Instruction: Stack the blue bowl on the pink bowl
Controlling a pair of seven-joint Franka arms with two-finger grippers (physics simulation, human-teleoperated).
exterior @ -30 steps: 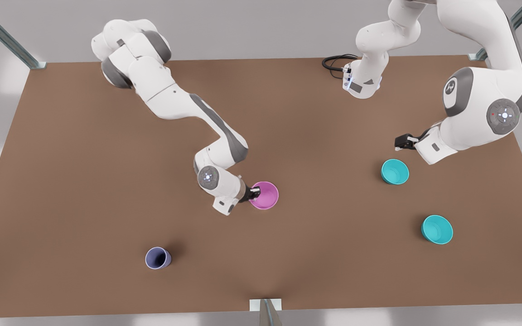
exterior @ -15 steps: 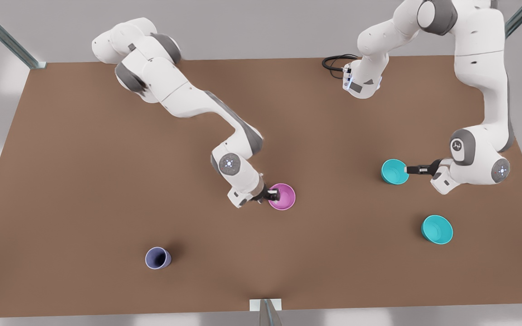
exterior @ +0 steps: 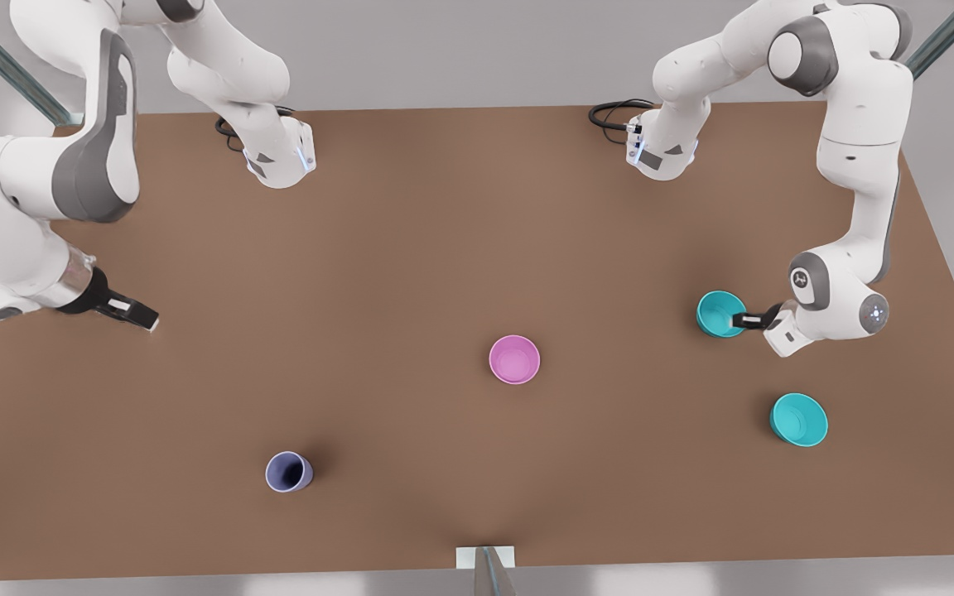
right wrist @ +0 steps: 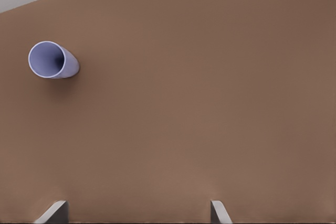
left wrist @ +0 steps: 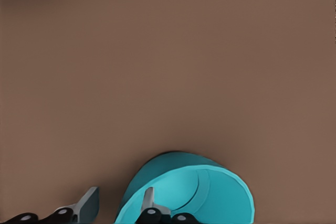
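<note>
A: Where are our two hands?

B: Our left hand [exterior: 744, 319] is at the blue bowl [exterior: 721, 314], on the front view's right side of the bench [exterior: 411, 248]. In the left wrist view one finger [left wrist: 148, 202] sits inside the bowl [left wrist: 210, 192] and the other is outside its wall, so the rim lies between them — the fingers are spread with a gap, not yet pinched on it.

A: And the bowl itself?

B: Upright on the bench, resting on its base as far as we can see.

A: The right hand?

B: Our right hand [exterior: 133, 313] hangs above the bench near its edge on the front view's left, well apart from every bowl. In the right wrist view its two fingertips [right wrist: 52, 212] stand wide apart with bare bench between them — it is spread open and carries nothing.

A: Where is the pink bowl?

B: The pink bowl [exterior: 514, 359] stands upright near the middle of the bench, alone, well apart from both hands and from the blue bowl.

A: Anything else?

B: A second teal bowl [exterior: 798, 420] sits nearer the front edge on the front view's right, apart from the blue one. A lavender cup [exterior: 288, 472] stands toward the front view's lower left; the right wrist view catches it too [right wrist: 52, 60].
</note>
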